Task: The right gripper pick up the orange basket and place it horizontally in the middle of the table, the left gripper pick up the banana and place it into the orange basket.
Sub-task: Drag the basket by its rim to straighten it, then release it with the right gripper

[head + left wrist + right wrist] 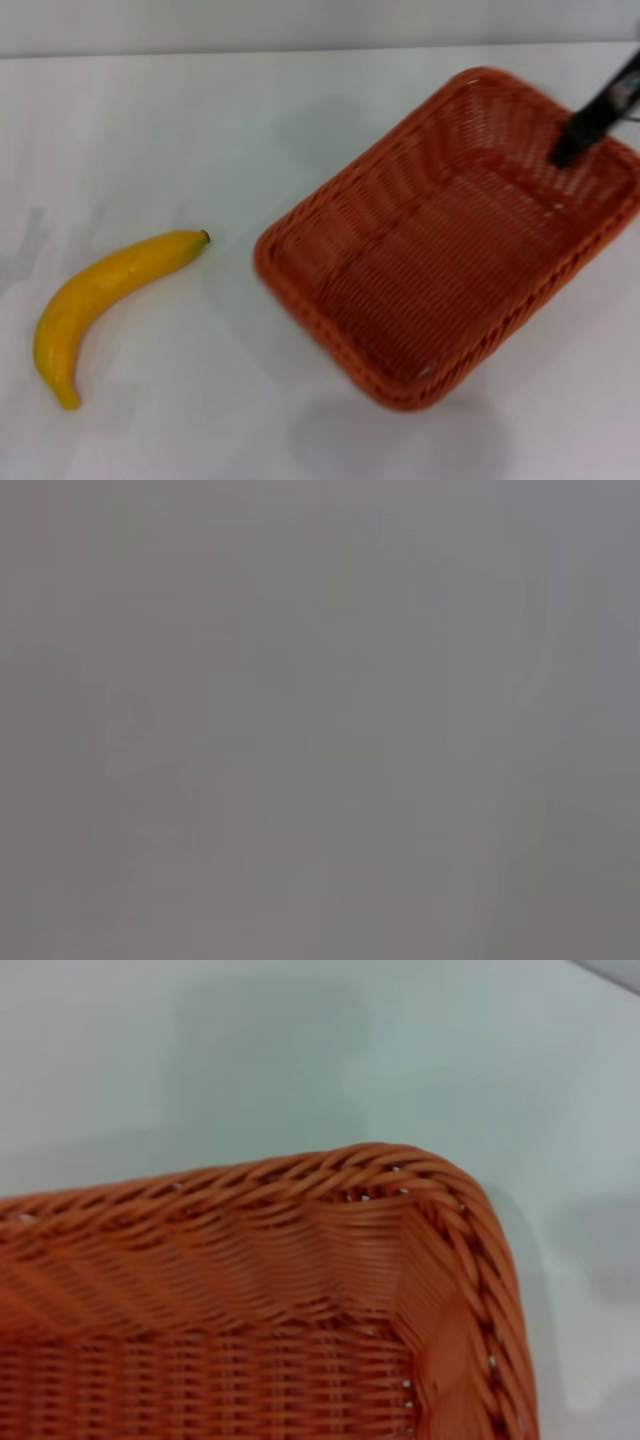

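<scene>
The right gripper (572, 150) is coming in from the top right corner of the head view, mostly cut off by the frame; only a slim black piece is showing, its tip sitting over the far right wall of the orange basket (440, 250). Can't tell whether its fingers are released or clenched on the rim: they're too dark and blurred.

The left wrist view is giving nothing but flat grey, and the left gripper isn't showing anywhere.

The right wrist view is looking down at one rounded corner of the basket (400, 1175), braided rim and inner weave, w/ bare white table (250, 1050) beyond it.

The basket is lying diagonally, stretching away from the gripper toward the near left. The banana (100, 295) is resting well apart from the gripper, past the basket's far end, dark tip pointing at the basket w/ open table between them.
</scene>
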`<state>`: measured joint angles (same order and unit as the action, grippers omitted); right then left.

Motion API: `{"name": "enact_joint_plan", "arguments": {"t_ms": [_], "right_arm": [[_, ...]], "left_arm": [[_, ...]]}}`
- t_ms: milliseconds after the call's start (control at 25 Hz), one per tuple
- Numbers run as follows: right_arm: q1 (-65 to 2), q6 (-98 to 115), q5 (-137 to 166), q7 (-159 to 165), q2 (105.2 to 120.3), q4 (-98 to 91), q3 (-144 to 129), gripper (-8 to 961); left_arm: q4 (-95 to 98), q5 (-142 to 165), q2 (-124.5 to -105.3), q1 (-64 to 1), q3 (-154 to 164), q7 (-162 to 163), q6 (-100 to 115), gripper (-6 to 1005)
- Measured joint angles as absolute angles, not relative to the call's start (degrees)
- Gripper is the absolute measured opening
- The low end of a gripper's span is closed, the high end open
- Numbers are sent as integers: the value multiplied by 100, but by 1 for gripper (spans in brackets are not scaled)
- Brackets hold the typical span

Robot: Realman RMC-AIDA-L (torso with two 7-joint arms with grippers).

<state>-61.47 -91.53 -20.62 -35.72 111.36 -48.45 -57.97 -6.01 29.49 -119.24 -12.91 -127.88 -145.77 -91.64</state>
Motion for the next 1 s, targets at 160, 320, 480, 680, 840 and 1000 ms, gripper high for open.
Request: {"name": "enact_joint_plan", "arguments": {"t_ms": [160,320,480,680,840,1000], "right_arm": [[-5457,-9638,-2065,-3164,10964,-5591,-4978,148],[-4781,-10058,-2125,-2978,11084,-6475,-4257,117],[-4118,-10233,-2468,-2720,11354,-7244,-3986,115],[-3406,-10198,-3253,-2458,11601,-7560,-3774,116],[-2705,-9636,-4454,-2077,11573,-7520,-4056,126],[-2341,-9250,-4801,-1889,11527,-7581,-4385,140]], "left_arm": [[-623,2951,-11912,-1304,-12788,-14579,-9191,896],[-753,2952,-11902,-1277,-12788,-14580,-9224,895],[-828,2936,-11900,-1276,-12788,-14581,-9220,895],[-842,2932,-11900,-1326,-12802,-14581,-9182,895],[-845,2926,-11900,-1351,-12794,-14581,-9176,895],[-853,2912,-11900,-1385,-12801,-14581,-9173,895]]}}
